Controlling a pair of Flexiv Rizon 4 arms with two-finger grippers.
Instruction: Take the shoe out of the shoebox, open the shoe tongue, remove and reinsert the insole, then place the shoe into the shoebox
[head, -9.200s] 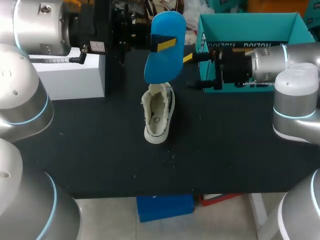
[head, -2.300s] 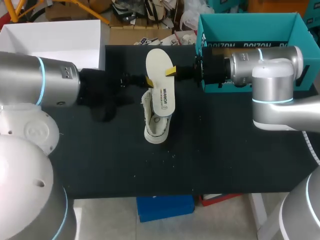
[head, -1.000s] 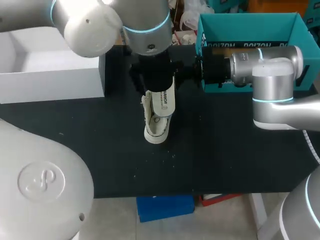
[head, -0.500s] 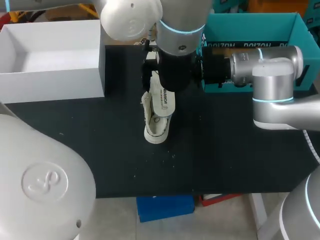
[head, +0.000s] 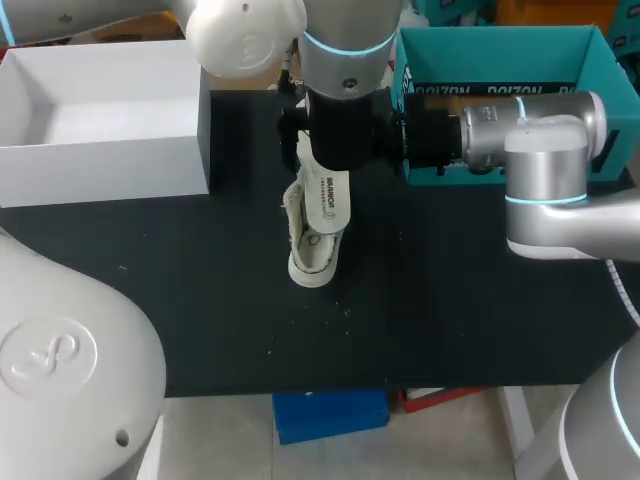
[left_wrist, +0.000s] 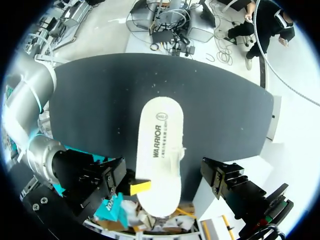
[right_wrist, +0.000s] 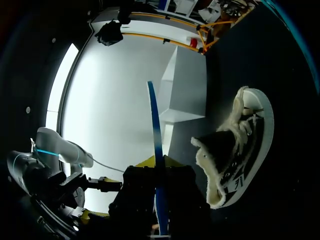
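Head view shows the shoe (head: 314, 245) standing on its sole on the black table (head: 200, 300), heel toward the near edge. The insole (head: 328, 195) is held roughly level, well above the shoe, along the shoe's own long axis. The right gripper (right_wrist: 157, 167) comes in from the shoe's right and is clamped on the insole's far end. The free end does not touch the opening. The left arm (head: 345, 90) hangs directly over the shoe's far end. The left gripper is open. Reinserting likely means sliding the insole toeward. A white box (head: 110, 170) sits beyond the shoe's left and a teal box (head: 500, 55) beyond its right, and either may be the shoebox. Both wrists crowd close above the shoe.
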